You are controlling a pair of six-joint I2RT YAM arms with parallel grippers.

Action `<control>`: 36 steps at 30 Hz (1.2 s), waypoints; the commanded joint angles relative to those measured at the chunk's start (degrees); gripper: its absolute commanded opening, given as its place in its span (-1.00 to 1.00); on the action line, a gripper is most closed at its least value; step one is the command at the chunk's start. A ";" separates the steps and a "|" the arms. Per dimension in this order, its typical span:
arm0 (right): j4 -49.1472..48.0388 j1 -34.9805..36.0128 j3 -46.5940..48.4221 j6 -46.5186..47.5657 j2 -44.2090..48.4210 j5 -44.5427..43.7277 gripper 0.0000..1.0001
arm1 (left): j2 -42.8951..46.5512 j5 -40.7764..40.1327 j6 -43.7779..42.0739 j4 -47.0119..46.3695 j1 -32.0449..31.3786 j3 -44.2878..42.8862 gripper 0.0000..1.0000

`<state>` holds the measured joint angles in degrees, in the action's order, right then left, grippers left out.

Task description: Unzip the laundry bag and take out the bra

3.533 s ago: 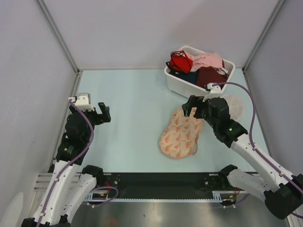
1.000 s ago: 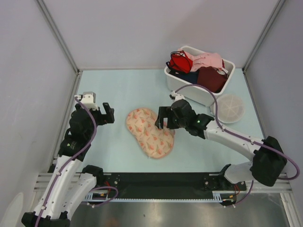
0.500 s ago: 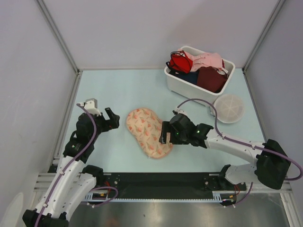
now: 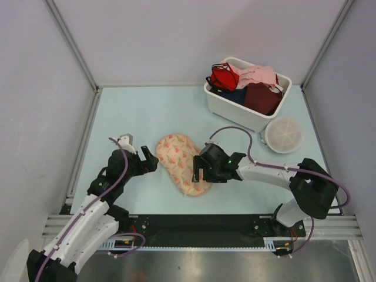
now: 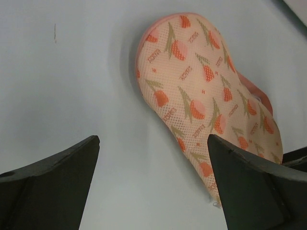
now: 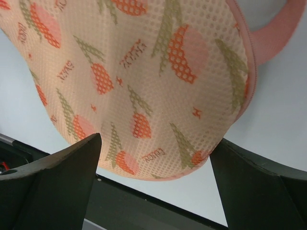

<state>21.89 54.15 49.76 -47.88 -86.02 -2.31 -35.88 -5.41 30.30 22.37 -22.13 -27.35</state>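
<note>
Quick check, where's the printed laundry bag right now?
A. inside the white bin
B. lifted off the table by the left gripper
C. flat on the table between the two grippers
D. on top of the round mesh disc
C: the laundry bag lies flat on the table, with the open left gripper at one side and the open right gripper over its other edge.

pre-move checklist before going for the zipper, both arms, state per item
1. Laundry bag lying flat between the two arms: ok.
2. Left pincer open, bag ahead of it: ok.
3. Right pincer open, at the bag's near lobe: ok.
4. Zipper pull located: cannot tell, no view shows it.
5. Bag's pink loop outside the right pincer's opening: ok.
6. White bin and mesh disc away from both pincers: ok.
</note>
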 commanded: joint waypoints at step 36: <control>-5.36 5.42 12.21 3.59 -4.77 -6.39 0.81 | -16.41 7.69 9.16 -26.85 -1.69 10.04 0.79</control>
<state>18.92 55.02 64.53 -38.81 -91.18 -9.28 -48.77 0.75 38.63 3.16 -23.18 -15.79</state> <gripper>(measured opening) 0.926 0.914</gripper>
